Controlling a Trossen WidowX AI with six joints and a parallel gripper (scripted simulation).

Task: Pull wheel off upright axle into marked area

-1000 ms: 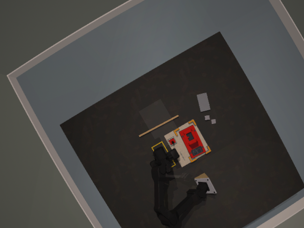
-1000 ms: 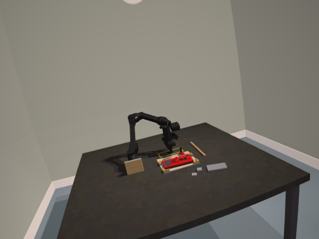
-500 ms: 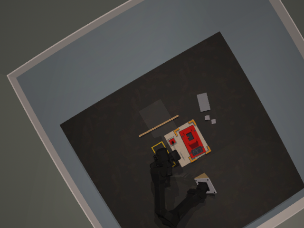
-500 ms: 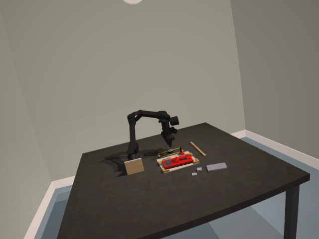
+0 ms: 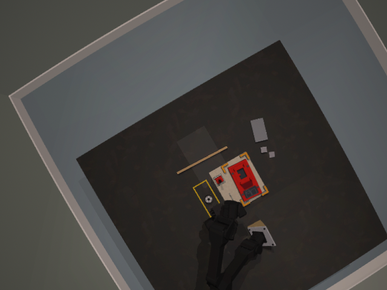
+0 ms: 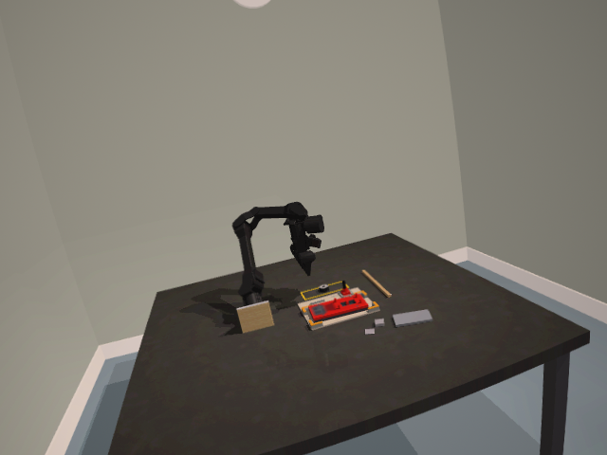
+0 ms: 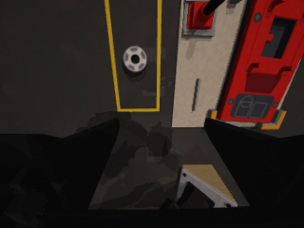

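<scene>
The grey wheel (image 5: pixel 208 200) (image 6: pixel 322 287) (image 7: pixel 135 58) lies flat on the table inside the yellow marked area (image 5: pixel 199 199) (image 7: pixel 138 110). The black upright axle (image 5: pixel 219 179) (image 6: pixel 343 283) (image 7: pixel 211 6) stands bare in its red base on the beige board (image 5: pixel 225 188) (image 7: pixel 199 71). My gripper (image 6: pixel 308 269) (image 7: pixel 161 122) is open and empty. It hangs well above the table, back from the near end of the marked area, and touches nothing.
A red fixture (image 5: pixel 245 180) (image 6: pixel 338 307) (image 7: pixel 266 57) fills the rest of the board. A wooden stick (image 5: pixel 202 160) (image 6: pixel 377 282) lies beyond the marked area. A grey plate (image 5: pixel 259 129) (image 6: pixel 412 317) and two small grey cubes (image 5: pixel 263 149) lie farther off. A wooden block (image 5: pixel 262 235) (image 6: pixel 254 317) stands by the arm's base.
</scene>
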